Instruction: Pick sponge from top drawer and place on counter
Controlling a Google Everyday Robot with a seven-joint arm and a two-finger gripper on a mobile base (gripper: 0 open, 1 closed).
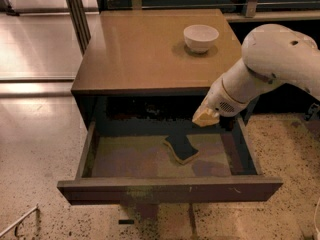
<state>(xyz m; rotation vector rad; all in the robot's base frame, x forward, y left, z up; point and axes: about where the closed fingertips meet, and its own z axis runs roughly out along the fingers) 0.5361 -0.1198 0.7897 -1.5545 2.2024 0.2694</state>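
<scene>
One small wavy-edged sponge point(181, 148), dark blue-black on top with a yellow foam layer showing along its lower edge, lies flat on the mottled olive-brown floor of the wide, dark brown-grey top drawer point(170, 189). The drawer stands pulled out, and the sponge is a little right of its middle. The pale yellowish gripper point(205, 117) on the white arm point(270, 64) hangs over the drawer's back, up and right of the sponge. Whether it is open or closed cannot be told. A white bowl point(201, 36) sits on the glossy tan-brown counter point(145, 49).

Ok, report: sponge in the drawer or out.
In: the sponge lies on the top drawer floor; the gripper hangs near it, apart.
</scene>
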